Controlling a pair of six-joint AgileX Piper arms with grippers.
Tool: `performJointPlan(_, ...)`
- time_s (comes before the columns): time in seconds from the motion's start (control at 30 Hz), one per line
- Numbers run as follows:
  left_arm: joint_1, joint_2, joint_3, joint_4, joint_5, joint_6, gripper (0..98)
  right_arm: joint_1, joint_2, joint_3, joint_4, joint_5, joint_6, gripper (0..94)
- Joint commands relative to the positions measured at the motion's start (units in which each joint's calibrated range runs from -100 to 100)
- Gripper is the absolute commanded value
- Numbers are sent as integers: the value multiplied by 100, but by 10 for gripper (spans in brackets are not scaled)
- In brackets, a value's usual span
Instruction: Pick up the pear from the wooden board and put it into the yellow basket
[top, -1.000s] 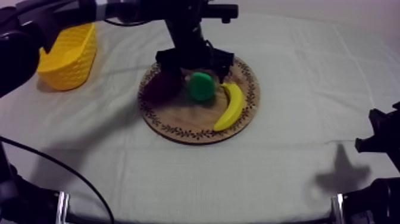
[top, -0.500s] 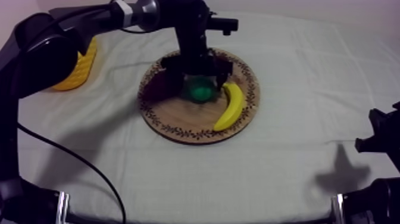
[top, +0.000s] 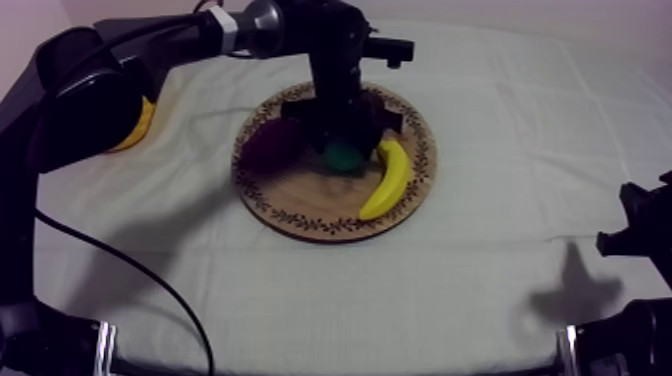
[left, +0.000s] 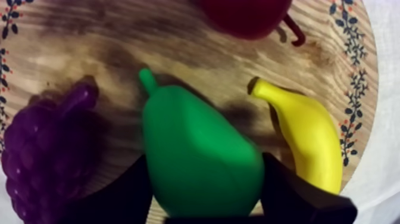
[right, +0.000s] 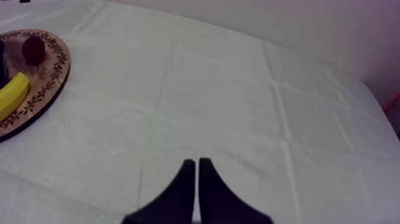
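Note:
The green pear (top: 343, 156) lies in the middle of the round wooden board (top: 310, 215), its stem toward the small red fruit (left: 244, 15). My left gripper (top: 342, 148) is down over it and open. In the left wrist view its black fingers (left: 128, 190) stand on either side of the pear (left: 199, 161), close against its wide end. The yellow basket (top: 141, 118) sits at the far left, mostly hidden behind my left arm. My right gripper (right: 193, 164) is shut on nothing over bare cloth at the right side of the table (top: 640, 225).
On the board, a yellow banana (top: 390, 178) lies right of the pear and purple grapes (top: 268, 148) lie left of it. Grapes (left: 41, 155) and banana (left: 306, 134) are both close to the fingers. Bare cloth lies between board and basket.
My left gripper has come down from above the pear until its fingers flank it. The arm now hides most of the basket. The right arm has not moved.

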Motion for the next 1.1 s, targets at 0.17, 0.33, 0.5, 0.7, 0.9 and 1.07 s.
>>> performJointPlan(0.17,4,-914,497,-373,133,178,456,0,-1,-1,0,0,0,3)
performJointPlan(0.33,-216,-2168,1013,-737,332,271,457,0,-1,-1,0,0,-4,3)
performJointPlan(0.5,-591,-3438,1440,-996,434,236,461,0,-1,-1,0,0,-1,3)
performJointPlan(0.7,-1170,-4436,1910,-1229,447,47,452,0,-1,-1,0,0,0,3)
performJointPlan(0.9,-1823,-4796,2399,-1387,187,-205,453,0,-1,-1,0,0,0,3)
performJointPlan(1.07,-2407,-4733,2869,-1416,-314,-458,467,0,-1,-1,0,0,0,3)
